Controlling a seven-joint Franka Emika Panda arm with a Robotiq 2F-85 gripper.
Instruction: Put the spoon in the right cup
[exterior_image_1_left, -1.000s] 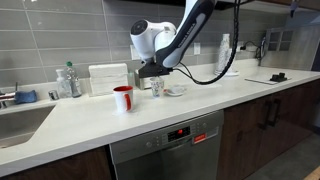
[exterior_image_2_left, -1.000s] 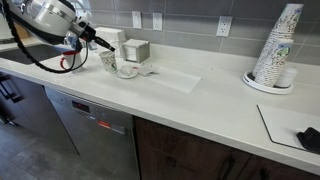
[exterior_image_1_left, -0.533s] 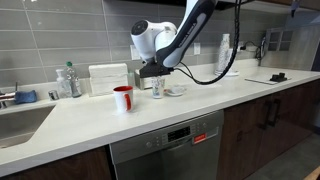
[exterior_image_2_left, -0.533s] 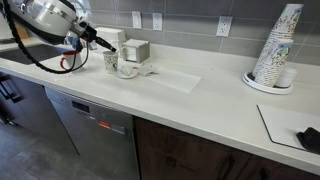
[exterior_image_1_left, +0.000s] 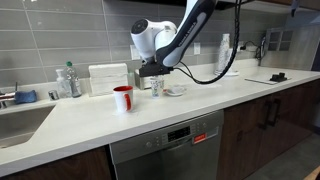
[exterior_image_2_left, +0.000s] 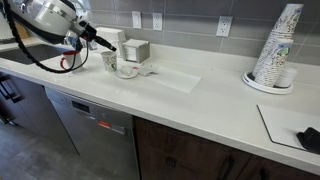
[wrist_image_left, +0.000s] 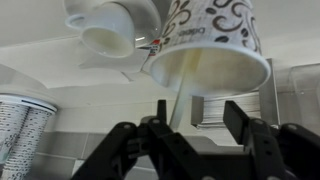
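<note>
The spoon (wrist_image_left: 176, 98) runs lengthwise from the pincer (wrist_image_left: 197, 120) straight into the right cup's (wrist_image_left: 212, 45) mouth. The pincer does not grip it.

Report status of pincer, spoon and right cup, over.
Pincer looks open, jaws either side of the spoon. Spoon end is inside the right cup. Nothing in the way; a white cup stands close beside it.

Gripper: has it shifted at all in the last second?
No. In both exterior views the gripper sits just where it was, judged against the red cup beside it and the whitish cup below it.
</note>
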